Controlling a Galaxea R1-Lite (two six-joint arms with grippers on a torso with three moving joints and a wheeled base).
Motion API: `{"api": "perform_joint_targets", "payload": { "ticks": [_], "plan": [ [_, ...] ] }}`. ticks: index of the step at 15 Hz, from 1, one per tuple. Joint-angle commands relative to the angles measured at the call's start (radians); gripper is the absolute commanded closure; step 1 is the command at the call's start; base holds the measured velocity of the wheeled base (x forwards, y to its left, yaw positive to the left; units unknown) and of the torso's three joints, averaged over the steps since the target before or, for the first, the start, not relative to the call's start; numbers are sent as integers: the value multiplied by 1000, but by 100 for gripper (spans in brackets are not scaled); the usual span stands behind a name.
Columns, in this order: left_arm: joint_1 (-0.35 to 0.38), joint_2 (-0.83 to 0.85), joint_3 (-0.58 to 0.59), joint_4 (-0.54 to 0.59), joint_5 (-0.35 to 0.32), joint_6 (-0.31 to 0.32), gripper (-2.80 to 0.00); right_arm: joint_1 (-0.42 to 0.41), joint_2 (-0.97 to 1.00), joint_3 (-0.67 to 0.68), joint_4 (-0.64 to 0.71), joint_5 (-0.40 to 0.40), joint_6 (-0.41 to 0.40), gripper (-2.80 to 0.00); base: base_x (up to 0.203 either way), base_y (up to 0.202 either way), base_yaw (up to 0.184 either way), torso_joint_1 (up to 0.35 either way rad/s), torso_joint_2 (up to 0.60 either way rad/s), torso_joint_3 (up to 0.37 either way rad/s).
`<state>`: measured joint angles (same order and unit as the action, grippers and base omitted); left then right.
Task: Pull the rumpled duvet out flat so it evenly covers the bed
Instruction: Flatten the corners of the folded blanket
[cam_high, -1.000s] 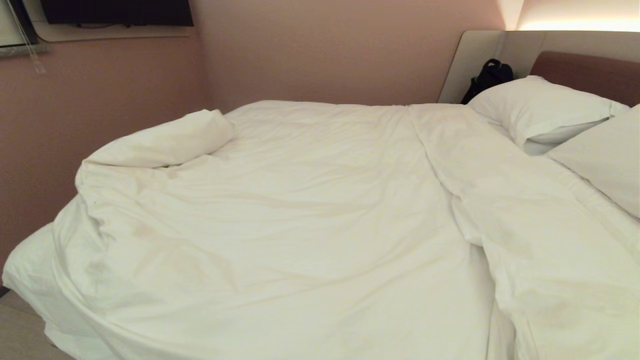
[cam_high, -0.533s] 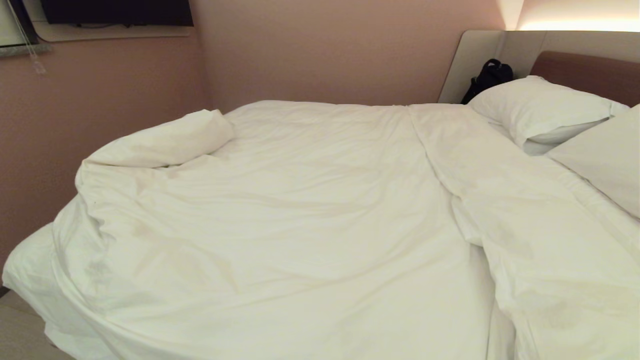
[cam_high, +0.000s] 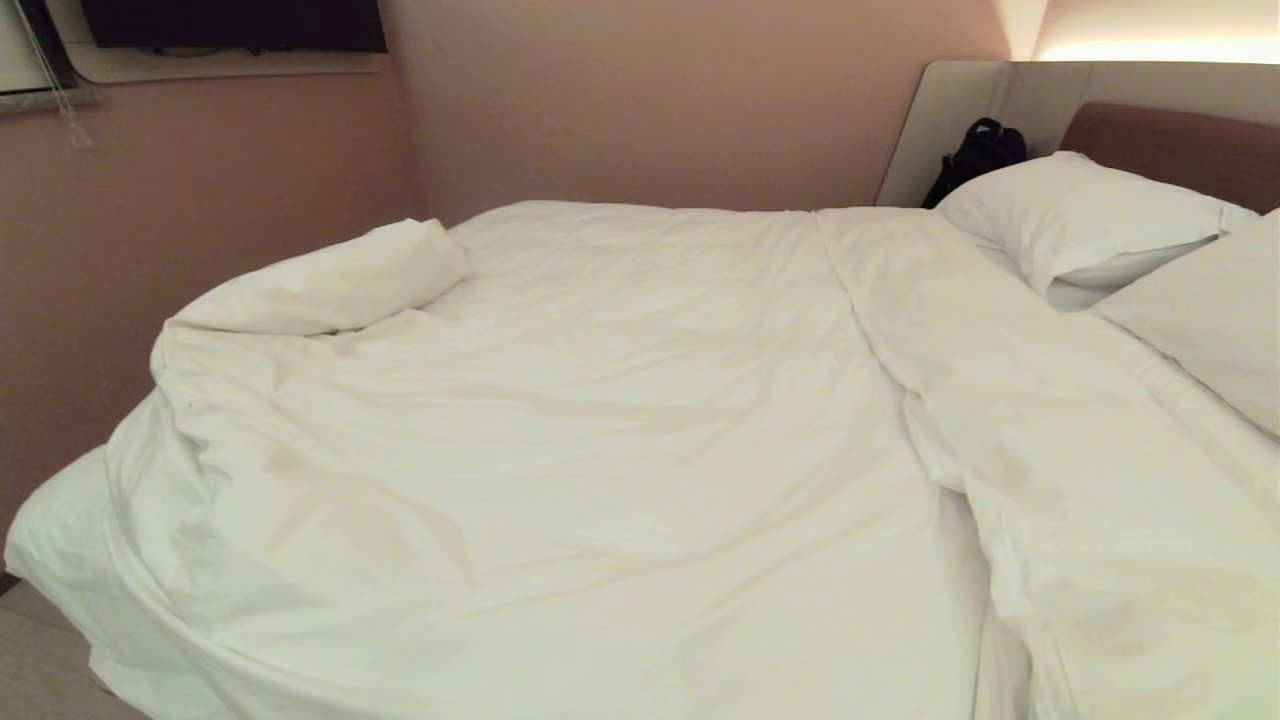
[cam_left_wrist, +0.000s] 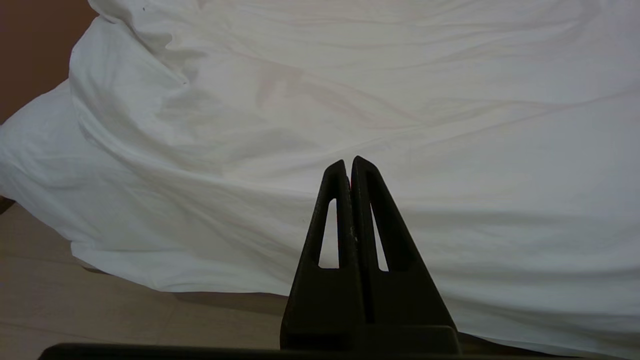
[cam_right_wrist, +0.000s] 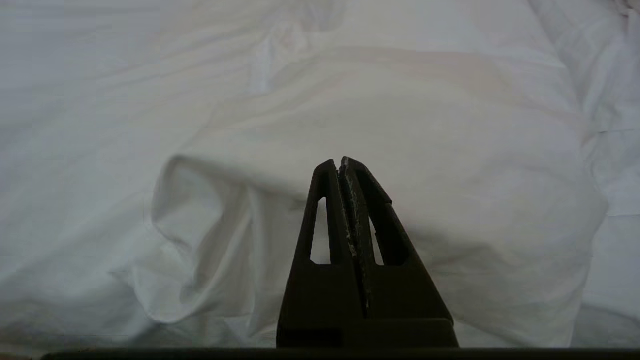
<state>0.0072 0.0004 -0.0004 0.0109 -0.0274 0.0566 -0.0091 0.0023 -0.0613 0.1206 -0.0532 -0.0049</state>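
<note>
- Pink walls close in this bedroom on two sides, and the bed (cam_high: 55, 540) fills nearly all you see from the head view, its headboard (cam_high: 1180, 150) off to the right.
- Your duvet (cam_high: 600, 450) lies heaped across the mattress: one corner is rolled back on itself at the far left (cam_high: 340, 280), and a thick fold (cam_high: 960, 380) runs from the far edge toward you on the right, short of the pillows (cam_high: 1080, 215).
- Its long ridge runs away from you, so judge the pull as crosswise, out to the sides and toward the foot.
- Your left hand (cam_left_wrist: 348, 162) is pinched closed and empty, pointing out over the duvet's near side, with the drooping corner off to its left.
- Your right hand (cam_right_wrist: 340, 164) is likewise closed on nothing, aimed at a puckered fold (cam_right_wrist: 200, 240) in the cloth ahead of it.
- Neither hand touches fabric yet; both must open before any grasp.
- Left looks better placed for the hanging edge, right for the ridge.
- Mind the black bag (cam_high: 975, 155) by the headboard.
</note>
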Motion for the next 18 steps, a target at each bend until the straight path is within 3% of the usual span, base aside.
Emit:
{"api": "perform_joint_targets", "payload": {
  "ticks": [1, 4, 6, 12, 18],
  "plan": [
    [0, 0, 0, 0, 0, 0, 0, 1, -1, 18, 0, 52, -61, 0, 0, 0, 0, 0, 0, 0],
    [0, 0, 0, 0, 0, 1, 0, 1, -1, 27, -22, 56, -69, 0, 0, 0, 0, 0, 0, 0],
    [0, 0, -1, 0, 0, 0, 0, 1, -1, 59, -119, 56, -78, 0, 0, 0, 0, 0, 0, 0],
    [0, 0, 0, 0, -1, 0, 0, 1, -2, 61, -119, 49, 0, 0, 0, 0, 0, 0, 0, 0],
    [0, 0, 0, 1, 9, -11, 0, 1, -2, 61, -119, 49, 1, 0, 0, 0, 0, 0, 0, 0]
  ]
}}
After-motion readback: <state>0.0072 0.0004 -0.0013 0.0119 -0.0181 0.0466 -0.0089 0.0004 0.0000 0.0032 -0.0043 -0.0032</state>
